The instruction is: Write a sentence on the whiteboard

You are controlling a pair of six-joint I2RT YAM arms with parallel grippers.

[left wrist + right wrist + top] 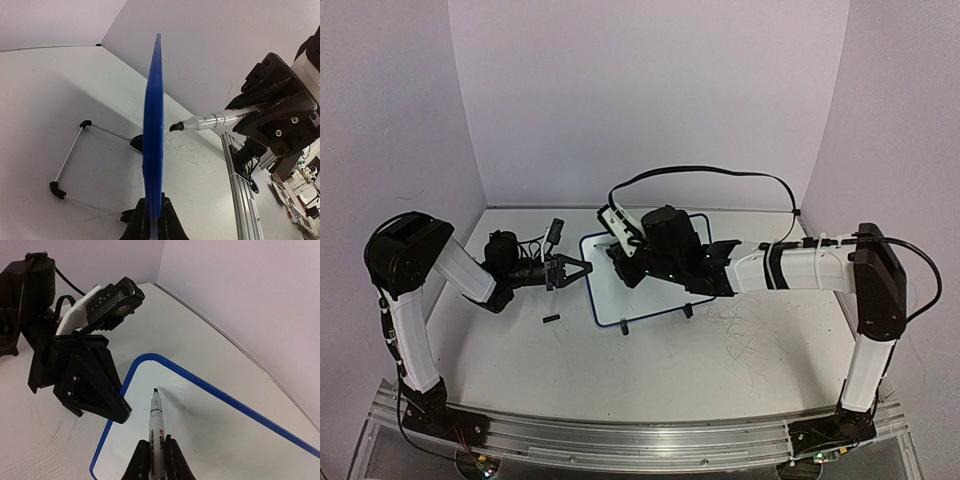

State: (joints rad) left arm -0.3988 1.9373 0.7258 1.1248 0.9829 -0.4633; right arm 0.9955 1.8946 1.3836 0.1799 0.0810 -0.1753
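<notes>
Closest to the right wrist cam are the two dark fingers (141, 462) of the right end effector (156, 460). They stand narrow and are clamped on the barrel of a marker (156, 427). Its dark tip points away from the cam, over the white face of the whiteboard (225, 440). If the tip touches the face, I cannot tell: in the left wrist view the marker (215, 120) has its tip just beside the board, maybe w/ a thin gap.

The whiteboard (610, 300) stands approx. in the middle of the worktop (670, 380), propped tilted on its wire stand (75, 165) w/ black feet. The left wrist view shows the board edge-on, i.e. only the blue rim. The left end effector (582, 270) is closed on the board's left edge, and its fingers (136, 227) pinch the rim from both sides. The right end effector (620, 262) hangs over the board, reaching in from the right side.

Going outward, a small black piece (551, 320) lies on the worktop near the board's near-left corner, apart from it and too small to say what it is. A black cable (720, 172) arches above the right arm. The worktop is white w/ many scuff marks. A metal rail (650, 440) runs along its near edge and carries both arm bases.
</notes>
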